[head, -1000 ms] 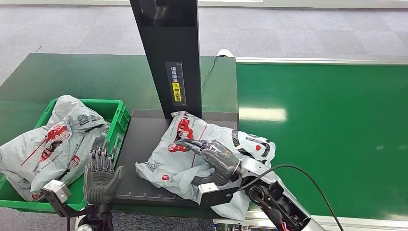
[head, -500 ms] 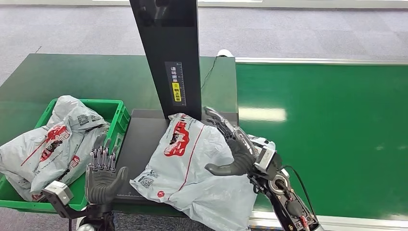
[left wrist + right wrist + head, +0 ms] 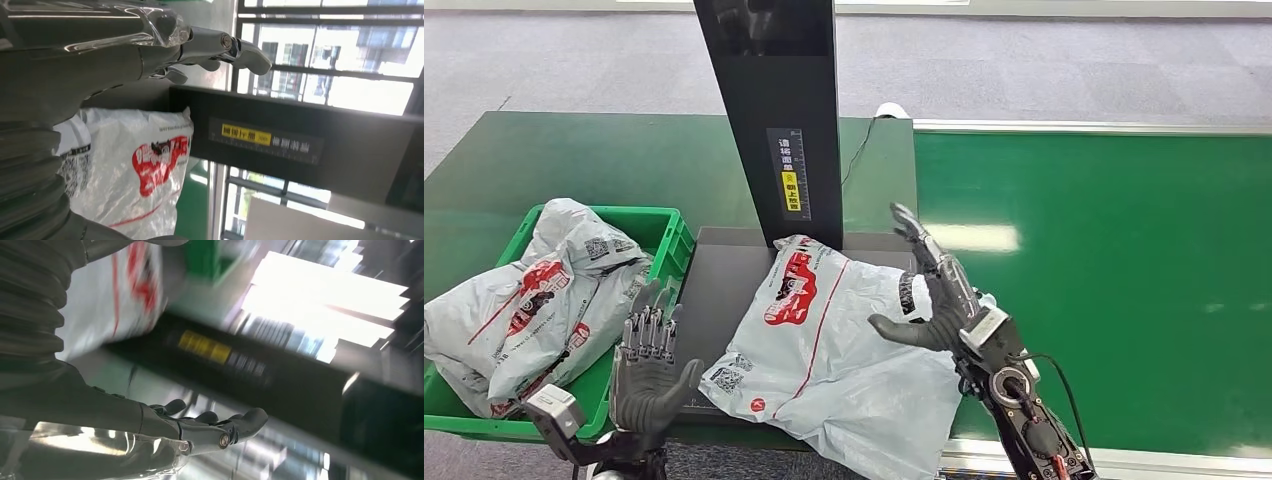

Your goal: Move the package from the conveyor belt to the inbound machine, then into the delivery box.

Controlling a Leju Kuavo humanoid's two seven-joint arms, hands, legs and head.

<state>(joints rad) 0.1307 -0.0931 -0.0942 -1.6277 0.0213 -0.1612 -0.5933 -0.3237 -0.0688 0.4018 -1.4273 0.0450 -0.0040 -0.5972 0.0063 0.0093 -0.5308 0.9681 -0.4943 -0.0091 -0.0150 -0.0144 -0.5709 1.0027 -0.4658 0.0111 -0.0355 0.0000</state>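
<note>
Delivery box (image 3: 667,233): a green crate at the far left of the dark green table (image 3: 574,160), holding crumpled grey mail bags (image 3: 534,290) with red print; it sits just beside the machine's platform.
Left hand (image 3: 649,365): raised at the near edge between the crate and the platform, palm up, fingers straight and spread, nothing in it, touching nothing that I can see.
Inbound machine (image 3: 779,120): a black upright column with a yellow label and a scale strip, standing at the back of a flat black platform (image 3: 714,290).
Package (image 3: 834,335): a grey poly bag with a red logo and a red line, lying flat on the platform in front of the column, its right end hanging over the platform's edge toward the belt.
Right hand (image 3: 929,295): just at the package's right edge, fingers stretched upward and apart, thumb pointing in over the bag; it grips nothing. Whether the palm touches the bag I cannot tell.
Conveyor belt (image 3: 1104,270): bright green, stretching away to the right.
</note>
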